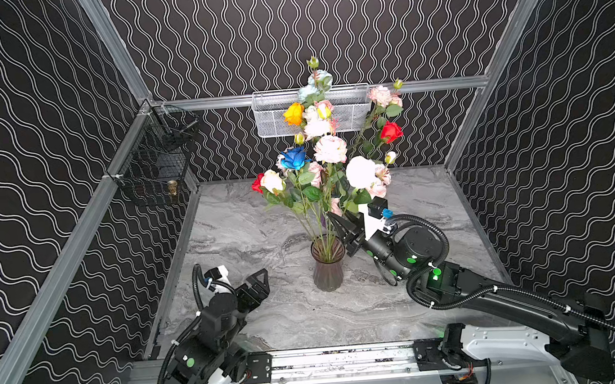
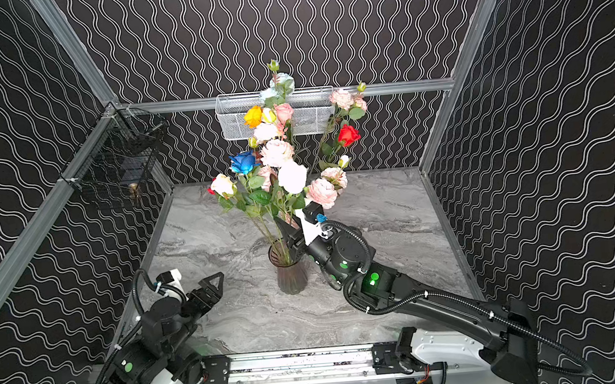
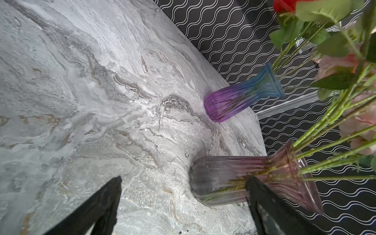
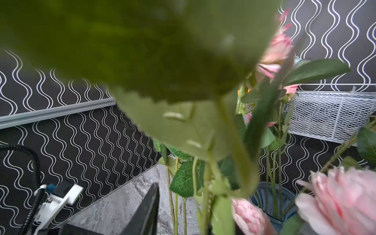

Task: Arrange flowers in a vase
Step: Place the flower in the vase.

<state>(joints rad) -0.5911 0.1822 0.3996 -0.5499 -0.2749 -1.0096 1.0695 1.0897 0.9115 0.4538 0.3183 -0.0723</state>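
A smoky pink ribbed glass vase stands mid-table with several green stems in it. Above it spread the flowers: a blue rose, a white bloom, a red rose and a yellow-orange rose. My right gripper sits among the stems just above the vase mouth. It is open a little; one finger stands clear of the stems, and leaves hide the other. My left gripper is wide open and empty, low beside the vase's left.
A second vase, purple and blue, stands behind the first and also holds stems. A white mesh basket hangs on the back wall and a black wire basket on the left wall. A metal rail runs along the front.
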